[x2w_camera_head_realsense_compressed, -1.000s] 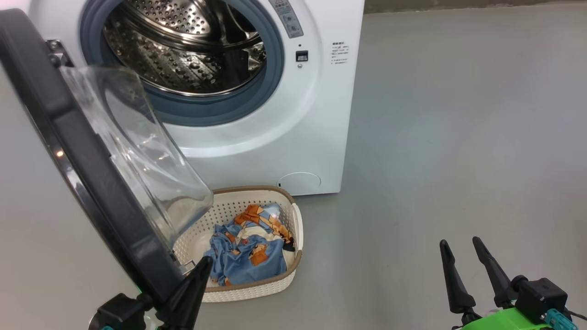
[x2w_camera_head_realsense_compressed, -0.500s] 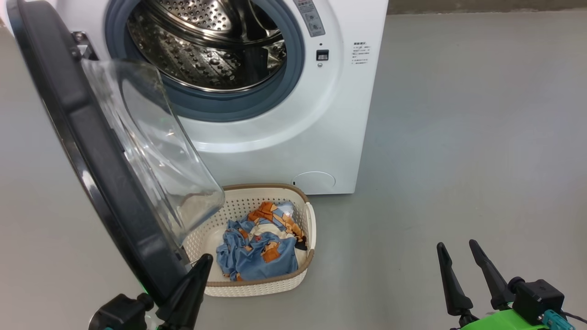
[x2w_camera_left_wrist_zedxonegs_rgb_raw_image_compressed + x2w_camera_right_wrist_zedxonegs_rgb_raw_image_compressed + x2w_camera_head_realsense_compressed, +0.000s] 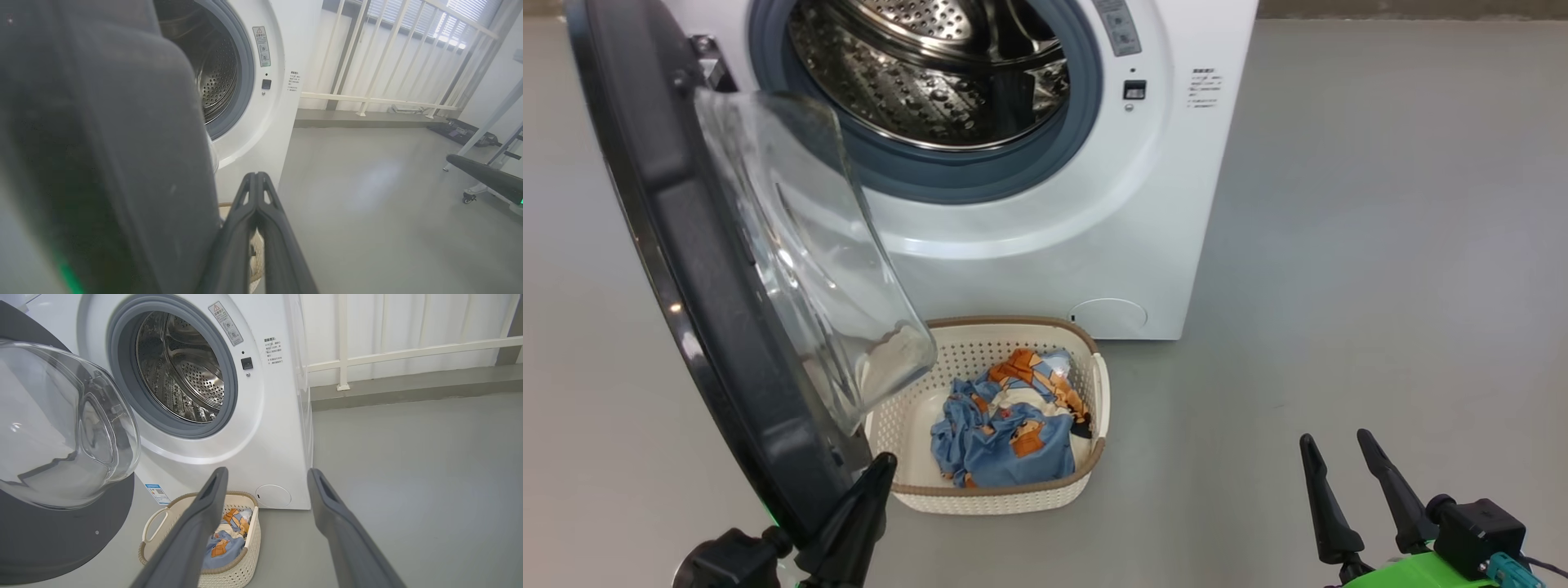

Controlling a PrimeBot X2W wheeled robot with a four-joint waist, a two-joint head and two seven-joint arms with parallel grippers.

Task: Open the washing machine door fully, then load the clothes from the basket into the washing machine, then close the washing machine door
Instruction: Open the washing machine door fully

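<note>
Washing machine door (image 3: 711, 327) stands swung out, left of the basket (image 3: 1001, 500), its glass bowl (image 3: 809, 245) overhanging the basket's left rim. Left end effector (image 3: 882, 467): clenched, empty, just left of the basket at the door's lower edge (contact not resolvable). Clothes (image 3: 1005, 433) lie in the basket's right half; washing machine (image 3: 1045, 269) just behind the basket. Right end effector (image 3: 1335, 439): released, empty, well right of the basket. Judgement: left one is nearer but crowded by the door; right has the clear approach.

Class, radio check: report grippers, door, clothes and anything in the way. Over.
Left gripper shut beside open door; right gripper open, empty. Clothes in basket. Glass bulge hides basket's left end, head view.
</note>
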